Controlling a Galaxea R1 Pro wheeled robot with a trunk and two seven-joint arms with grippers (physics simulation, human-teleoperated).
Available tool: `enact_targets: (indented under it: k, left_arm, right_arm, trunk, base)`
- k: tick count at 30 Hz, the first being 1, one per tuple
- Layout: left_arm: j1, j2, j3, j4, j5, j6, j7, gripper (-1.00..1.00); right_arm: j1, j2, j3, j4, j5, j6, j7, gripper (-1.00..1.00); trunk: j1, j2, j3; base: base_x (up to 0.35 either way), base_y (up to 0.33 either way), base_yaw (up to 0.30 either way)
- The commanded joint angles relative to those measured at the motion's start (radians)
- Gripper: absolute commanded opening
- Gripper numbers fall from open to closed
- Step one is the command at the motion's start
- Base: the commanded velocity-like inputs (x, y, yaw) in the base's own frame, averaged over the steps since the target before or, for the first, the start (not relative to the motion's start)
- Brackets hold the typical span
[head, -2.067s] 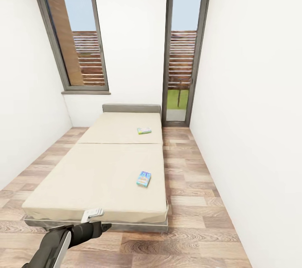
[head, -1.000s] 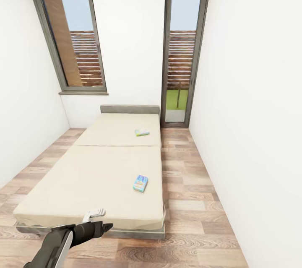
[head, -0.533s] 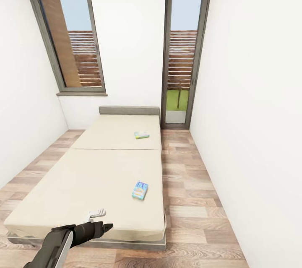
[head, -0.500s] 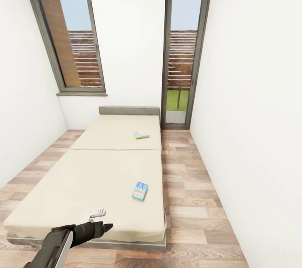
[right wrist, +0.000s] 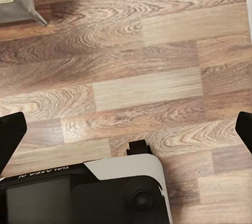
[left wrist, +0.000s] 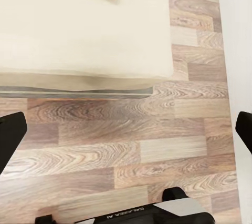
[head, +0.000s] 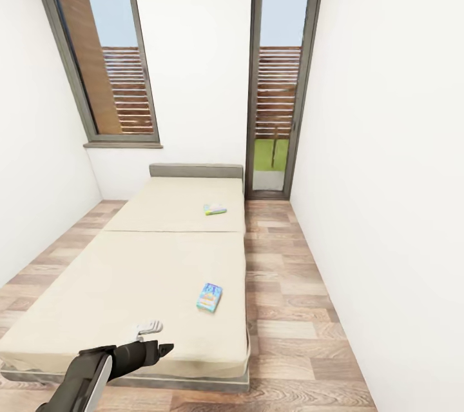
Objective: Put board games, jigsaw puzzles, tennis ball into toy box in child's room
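Robot should roll nearer the plain beige bed (head: 129, 276), aiming the wide-open, empty left gripper (left wrist: 126, 126) at the nearer bluish board game box (head: 209, 296); right gripper (right wrist: 126, 129) likewise spread, empty.

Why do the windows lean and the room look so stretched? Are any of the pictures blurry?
Head view: wide lens tilts the left window and stretches the walls; even light, the bed slightly soft. Left wrist view: a faint shadow under the bed edge. Right wrist view: floor grain sharp.

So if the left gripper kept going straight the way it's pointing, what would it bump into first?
Probably the wood floor: the left gripper looks down along its open fingers at bare planks just short of the bed. Depth is unclear, so that's a guess.
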Motion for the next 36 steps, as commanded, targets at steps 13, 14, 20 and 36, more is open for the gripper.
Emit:
enact_targets:
  k: [13,14,20,36]
  left_arm:
    - [-0.001,0.000,0.001,-0.001,0.000,0.006,-0.003,1.00]
    - [-0.001,0.000,0.001,-0.001,0.000,0.006,-0.004,1.00]
    - [-0.001,0.000,0.001,-0.001,-0.001,0.006,-0.002,1.00]
    - [-0.001,0.000,0.001,-0.001,-0.001,0.006,-0.003,1.00]
  right_arm:
    - [0.000,0.001,-0.002,0.000,-0.009,0.006,-0.003,1.00]
    - [0.000,0.001,-0.002,0.000,-0.009,0.006,-0.003,1.00]
    - [0.000,0.001,-0.002,0.000,-0.009,0.006,-0.003,1.00]
    - [0.000,0.001,-0.002,0.000,-0.009,0.006,-0.003,1.00]
  trunk:
    - [0.001,-0.002,-0.002]
    - [0.001,-0.002,-0.002]
    - [0.001,-0.002,-0.002]
    - [0.001,-0.002,-0.002]
  base:
    - [0.156,-0.010,0.000]
    - [0.238,-0.090,0.000]
    - [0.240,-0.147,0.000]
    - [0.238,-0.135,0.000]
